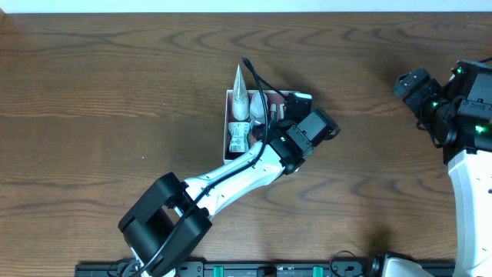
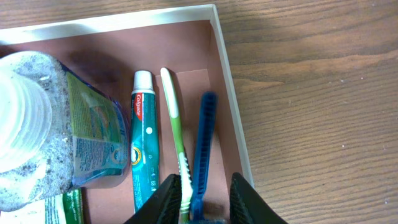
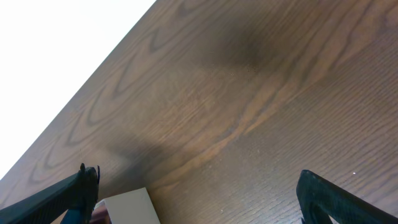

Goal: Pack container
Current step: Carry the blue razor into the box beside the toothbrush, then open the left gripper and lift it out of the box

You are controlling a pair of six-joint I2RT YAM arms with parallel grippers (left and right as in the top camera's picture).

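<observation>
Square shallow container (image 1: pixel 227 115) with thin white walls and a reddish-brown floor is placed near the middle of the dark wood-grain counter (image 1: pixel 115 77). Several things are laid side by side inside it. Read from the left of the left wrist view, they include a clear speckled plastic package with a green and blue label (image 2: pixel 37 124), a teal toothpaste tube with a white cap (image 2: pixel 144 143), a green and white toothbrush (image 2: pixel 174 112), and a blue brush-like tool (image 2: pixel 204 143) nearest the white wall. The left claw (image 2: pixel 202 202) is held low over the container with its jaws apart. The lower ends of the toothbrush and the blue tool are seen between them; whether either is touched cannot be told. The right claw (image 3: pixel 198 180) is held well apart from the container, over the counter at the right, its jaws spread wide.
</observation>
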